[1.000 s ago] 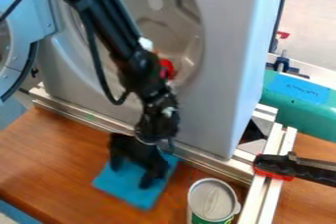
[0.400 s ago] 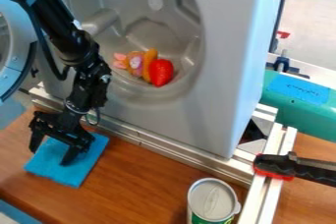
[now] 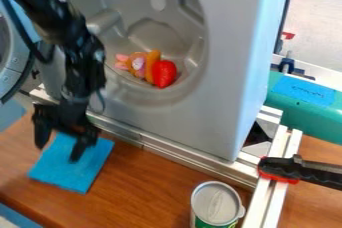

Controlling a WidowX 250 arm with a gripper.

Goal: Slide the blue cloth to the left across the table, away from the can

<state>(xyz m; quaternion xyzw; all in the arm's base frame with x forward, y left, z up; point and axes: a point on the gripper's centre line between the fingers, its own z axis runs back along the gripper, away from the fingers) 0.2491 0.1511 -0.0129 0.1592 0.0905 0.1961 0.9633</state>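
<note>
While the gripper (image 3: 59, 153) hangs low at the left of the wood table (image 3: 147, 182), its fingers are spread, nothing between them. Blue cloth (image 3: 67, 176) lies flat right under it, extending from below the fingers toward the near table edge and a bit right in view. One fingertip is over the cloth, the other out past its left edge; contact, can't tell. Cloth nearly square, long axis unclear. Metal rail (image 3: 170, 154) just behind. Toy strawberry (image 3: 164, 74) and small plush toy (image 3: 137, 65) sit in the grey drum (image 3: 180, 32); lidded can (image 3: 216, 204) well off right.
</note>
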